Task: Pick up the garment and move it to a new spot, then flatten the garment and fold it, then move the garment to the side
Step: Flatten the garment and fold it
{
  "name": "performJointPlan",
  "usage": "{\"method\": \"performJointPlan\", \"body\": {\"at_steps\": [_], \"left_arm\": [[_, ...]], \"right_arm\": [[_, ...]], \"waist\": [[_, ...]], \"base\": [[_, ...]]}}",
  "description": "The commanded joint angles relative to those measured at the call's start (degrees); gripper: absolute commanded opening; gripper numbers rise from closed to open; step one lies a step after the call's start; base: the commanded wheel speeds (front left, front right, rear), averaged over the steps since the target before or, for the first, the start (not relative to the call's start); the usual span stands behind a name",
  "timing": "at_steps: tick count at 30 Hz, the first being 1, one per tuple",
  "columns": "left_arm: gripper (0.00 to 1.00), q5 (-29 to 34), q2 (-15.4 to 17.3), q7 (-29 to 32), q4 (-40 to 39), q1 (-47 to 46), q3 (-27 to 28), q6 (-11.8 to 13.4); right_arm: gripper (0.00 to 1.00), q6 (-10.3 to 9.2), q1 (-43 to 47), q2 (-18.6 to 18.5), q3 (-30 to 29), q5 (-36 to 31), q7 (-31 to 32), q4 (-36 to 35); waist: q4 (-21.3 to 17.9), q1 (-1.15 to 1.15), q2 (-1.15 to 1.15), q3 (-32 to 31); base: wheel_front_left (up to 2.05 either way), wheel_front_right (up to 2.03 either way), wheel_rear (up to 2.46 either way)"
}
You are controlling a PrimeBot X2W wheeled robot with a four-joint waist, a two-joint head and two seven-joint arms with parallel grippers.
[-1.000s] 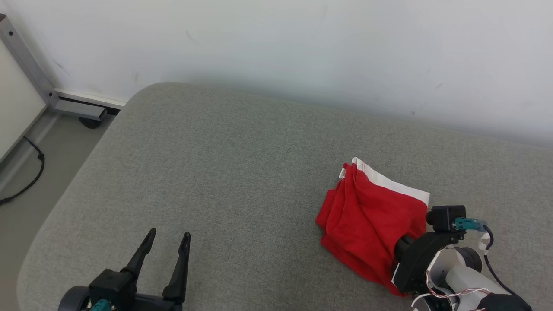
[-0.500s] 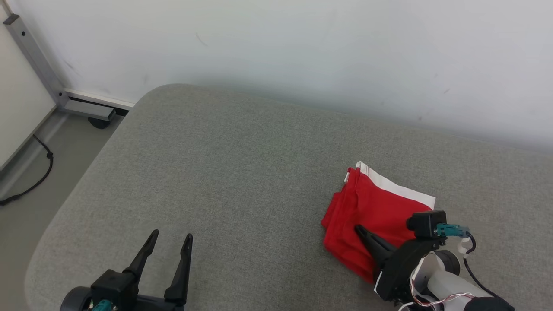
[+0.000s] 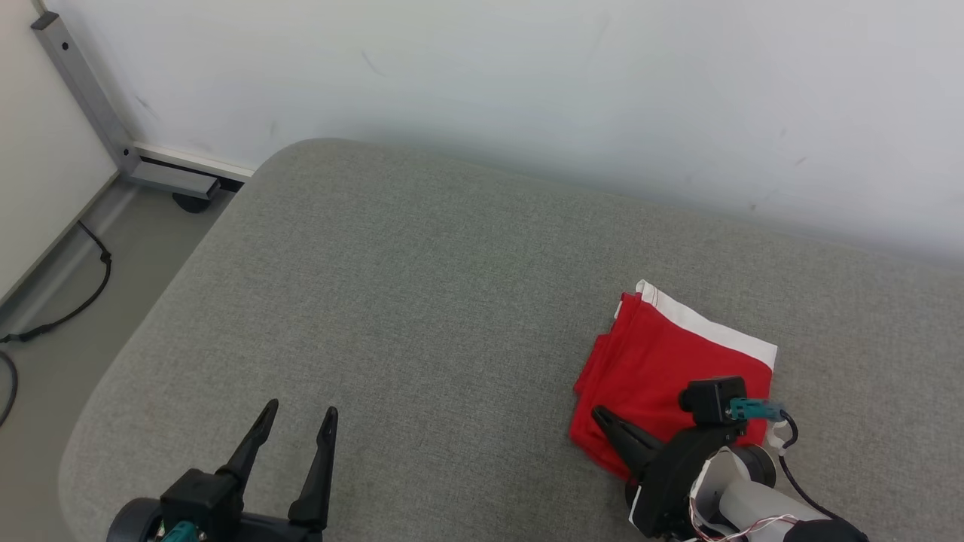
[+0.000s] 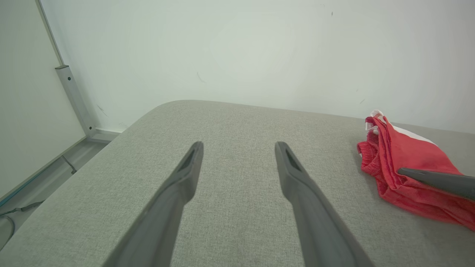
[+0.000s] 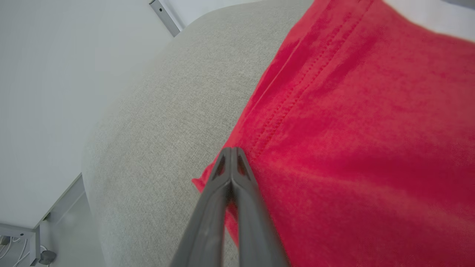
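step: likely final side-move, garment (image 3: 663, 361) folded at lower right | right gripper (image 3: 600, 414) pressed together, empty, over its lower-left edge | left gripper (image 3: 299, 411) spread, idle | next: probably nudge or back off

Open run across the grey surface (image 3: 422, 301); clutter at 4 o'clock.
From the spread left pincer (image 3: 300, 411) at 7 o'clock, bare fabric stretches to 12 and 2 o'clock. The folded garment (image 3: 670, 354) lies at 4 o'clock, the closed right pincer (image 3: 602, 415) over its near edge. The wall (image 3: 527, 75) bounds 12 o'clock; a metal post (image 3: 83, 90) stands off the surface at 10.
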Motion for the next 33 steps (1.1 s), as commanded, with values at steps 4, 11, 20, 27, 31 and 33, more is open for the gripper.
{"method": "performJointPlan", "body": {"at_steps": [4, 11, 20, 27, 31, 33], "left_arm": [[1.00, -0.3, 0.2, -0.4, 0.1, -0.7, 0.0, 0.4], [1.00, -0.5, 0.5, -0.9, 0.5, -0.6, 0.2, 0.7], [1.00, -0.6, 0.4, -1.7, 0.0, -0.6, 0.2, 1.3], [1.00, -0.8, 0.4, -2.2, -0.1, -0.1, 0.2, 1.7], [1.00, -0.7, 0.5, -2.3, -0.4, 0.0, 0.0, 2.1], [1.00, -0.6, 0.7, -2.4, -0.6, 0.1, 0.1, 2.2]], "right_arm": [[0.00, -0.03, -1.3, 0.2, 1.4, 1.2, -0.8, 1.3], [0.00, -0.03, -2.2, -0.8, 2.1, 4.0, -2.0, 0.5], [1.00, -0.03, -2.4, -5.9, -2.6, 5.5, -4.6, -3.3], [1.00, -0.03, -0.4, -9.8, -9.4, 2.9, -4.8, -1.5], [1.00, -0.03, 0.9, -10.3, -10.8, 2.8, -3.8, 2.5], [1.00, -0.03, 0.9, -10.1, -11.2, 3.1, -2.7, 4.4]], "waist": [[0.1, 0.00, 0.00, 0.6], [-0.5, 0.00, 0.00, 0.6], [-2.4, 0.00, 0.00, 0.3], [-3.8, 0.00, 0.00, 0.3], [-4.1, 0.00, 0.00, 0.0], [-4.3, 0.00, 0.00, -0.2]], "base": [[0.00, 0.00, 0.00], [0.00, 0.00, 0.00], [0.00, 0.00, 0.00], [0.00, 0.00, 0.00], [0.00, 0.00, 0.00], [0.00, 0.00, 0.00]]}}
